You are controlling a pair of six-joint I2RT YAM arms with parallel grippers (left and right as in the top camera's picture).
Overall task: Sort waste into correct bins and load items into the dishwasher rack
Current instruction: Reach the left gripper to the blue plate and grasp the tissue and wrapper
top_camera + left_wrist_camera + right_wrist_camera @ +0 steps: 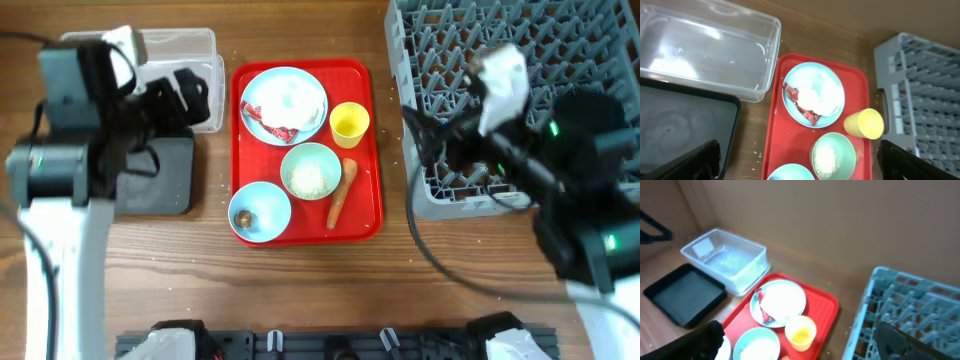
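Note:
On the red tray (362,215) sit a light blue plate (296,88) with white tissue (295,100) and a red-and-white wrapper (275,129), a yellow cup (349,123), a pale green bowl (311,171) of rice, a light blue bowl (260,211) holding a brown lump (243,217), and an orange carrot (341,194). The clear tub (190,48) and black tray (165,178) lie at the left. The grey rack (520,100) is at the right. My left gripper (800,160) is open above the clear tub. My right gripper (800,340) is open over the rack's edge.
Scattered rice grains lie on the wooden table (210,180) between the black tray and the red tray. My left arm (70,170) hangs over the black tray and tub. My right arm (560,160) covers part of the rack's front.

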